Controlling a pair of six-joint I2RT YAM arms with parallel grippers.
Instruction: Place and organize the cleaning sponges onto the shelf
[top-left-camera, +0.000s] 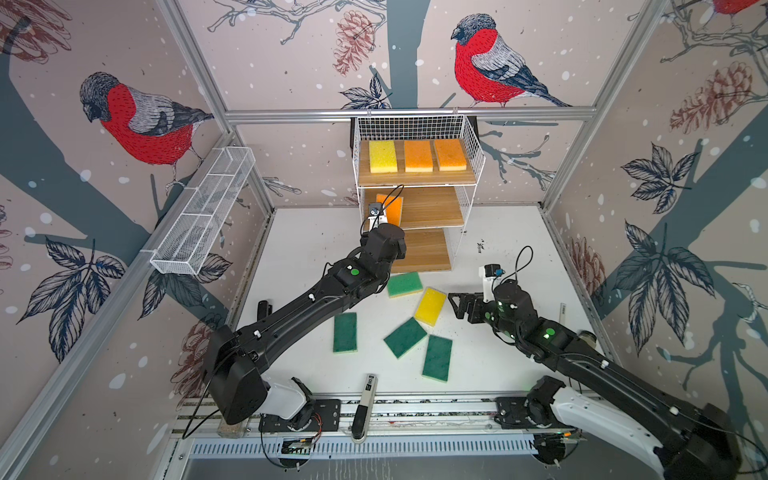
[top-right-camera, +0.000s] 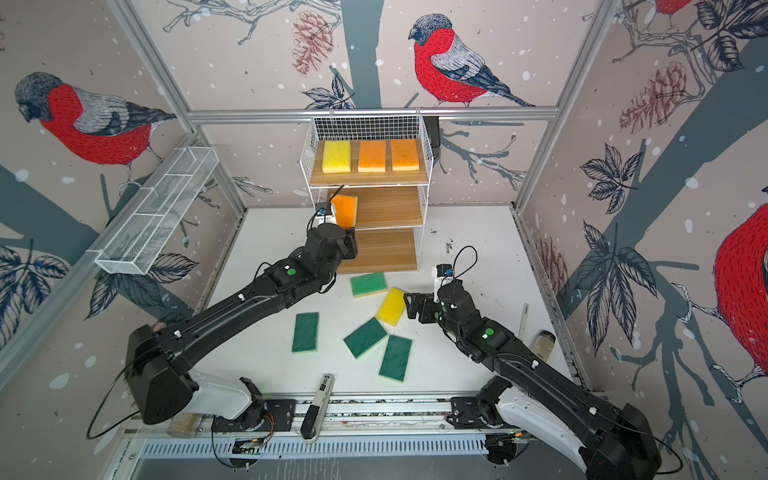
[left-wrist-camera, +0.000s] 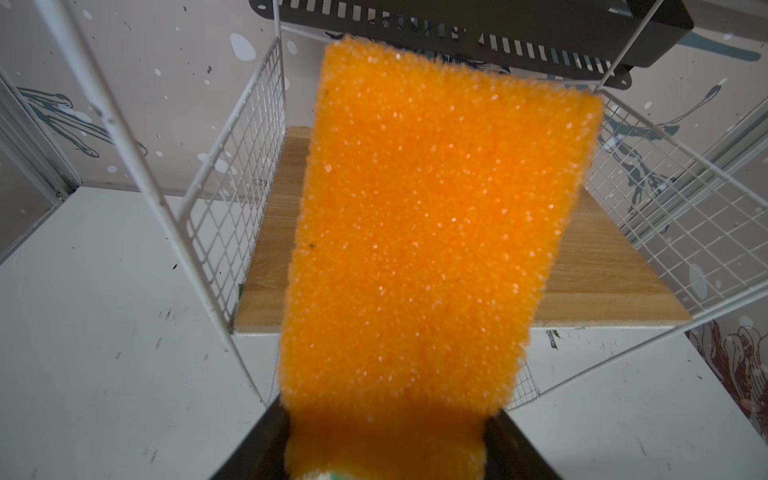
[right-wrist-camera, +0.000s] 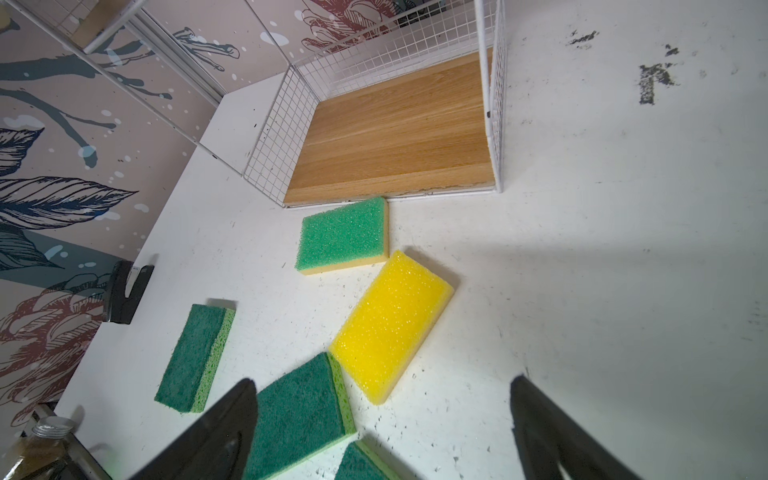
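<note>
Table (top-left-camera: 299, 249): a white top filling the lower middle of both top views. Five sponges lie loose on it.
Shelf (top-left-camera: 415, 178): stands at the upper middle, against the back wall. The top board holds a row of one yellow sponge (top-left-camera: 382, 156) and two orange ones (top-left-camera: 418, 156) (top-left-camera: 450, 154). The bottom board is bare.
Mesh basket (top-left-camera: 195, 232): on the left wall, well apart from the shelf and not a concern here.
Left gripper (left-wrist-camera: 386, 453): jaws clamped on the near end of the third orange sponge (left-wrist-camera: 424, 232). The sponge is held tilted over the left part of the middle board.
Right gripper (right-wrist-camera: 382, 386): jaws wide apart and holding nothing. It hovers just beside the loose yellow sponge (right-wrist-camera: 392, 324).
Step in hand: probably laying the orange sponge on the middle tier.
Doing it well: level the sponge and set it long side front to back, like the row above. Keep it left so that two more fit, and let go only once it lies flat.
In the way: the left wire side (left-wrist-camera: 249, 166) is just beside the sponge, and the top board overhangs it.
Left on the table: a light green sponge (top-left-camera: 404, 284) touching the bottom board's front edge, and three dark green ones (top-left-camera: 345, 332) (top-left-camera: 405, 337) (top-left-camera: 437, 358).
Small clutter: a black marker-like tool (top-left-camera: 365, 407) at the front rail and a jar (top-right-camera: 545, 344) at the right edge.
</note>
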